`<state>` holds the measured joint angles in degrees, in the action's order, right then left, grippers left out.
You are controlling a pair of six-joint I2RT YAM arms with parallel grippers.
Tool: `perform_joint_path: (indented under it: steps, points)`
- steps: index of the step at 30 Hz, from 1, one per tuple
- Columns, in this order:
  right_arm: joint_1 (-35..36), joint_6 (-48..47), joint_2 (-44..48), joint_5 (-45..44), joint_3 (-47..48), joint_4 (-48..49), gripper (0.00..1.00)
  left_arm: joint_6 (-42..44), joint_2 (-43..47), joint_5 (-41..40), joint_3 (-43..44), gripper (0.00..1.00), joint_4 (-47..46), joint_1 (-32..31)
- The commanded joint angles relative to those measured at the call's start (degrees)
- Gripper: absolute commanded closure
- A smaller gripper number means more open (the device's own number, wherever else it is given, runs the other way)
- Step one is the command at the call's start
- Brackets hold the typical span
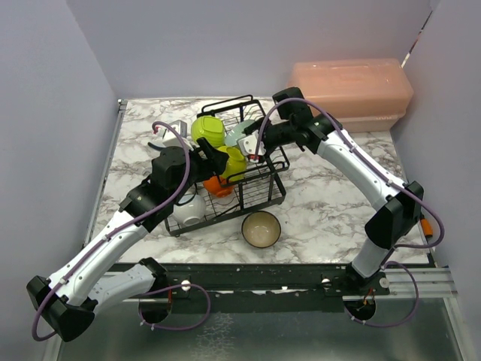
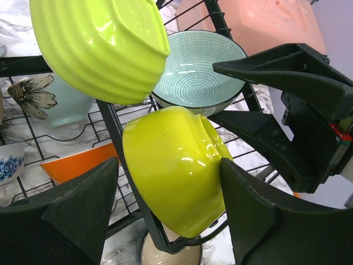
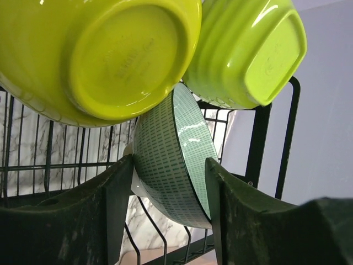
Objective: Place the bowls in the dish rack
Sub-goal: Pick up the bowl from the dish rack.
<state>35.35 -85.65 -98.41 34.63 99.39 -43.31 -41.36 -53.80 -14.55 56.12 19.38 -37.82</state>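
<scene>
The black wire dish rack [image 1: 259, 197] stands mid-table with several bowls in it. My left gripper [image 2: 168, 165] is shut on a smooth yellow-green bowl [image 2: 176, 165] that leans at the rack's front edge; its fingers [image 2: 248, 215] press the bowl's sides. My right gripper [image 3: 168, 165] is closing on the teal bowl [image 3: 171, 165], which stands on edge between the wires, one finger on its patterned wall and the other at its rim. A ribbed yellow-green bowl [image 1: 208, 129] sits above them. An orange bowl [image 1: 218, 186] and a white bowl [image 1: 192, 210] lie lower in the rack.
A beige bowl [image 1: 261, 229] sits upright on the marble table [image 1: 331, 203] just in front of the rack. A pink lidded box [image 1: 353, 94] stands at the back right. Grey walls close in the left, back and right sides.
</scene>
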Motion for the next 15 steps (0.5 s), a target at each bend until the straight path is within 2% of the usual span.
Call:
perform_joint_path:
  steps: [1, 3, 11, 13, 15]
  points:
    - [0.7, -1.0, -2.2, -5.7, 1.7, -1.7, 0.47, 1.7, -0.9, -1.6, -1.2, 0.27, 5.7, 0.5]
    - [0.7, -1.1, -2.3, -6.4, 2.0, -2.2, 0.50, 1.8, -0.9, -1.8, -1.2, 0.27, 5.7, 0.4]
    - [0.9, -0.9, -1.6, -7.9, 2.8, -3.7, 0.51, 2.6, -1.1, -2.1, -0.3, 0.26, 5.6, 0.5]
    - [0.9, -1.1, -1.4, -8.9, 3.0, -4.1, 0.61, 3.4, -1.1, -2.1, 0.4, 0.25, 5.7, 0.4]
    - [0.9, -1.0, -1.3, -9.9, 3.4, -4.6, 0.65, 4.3, -1.3, -2.3, 1.1, 0.23, 5.8, 0.5]
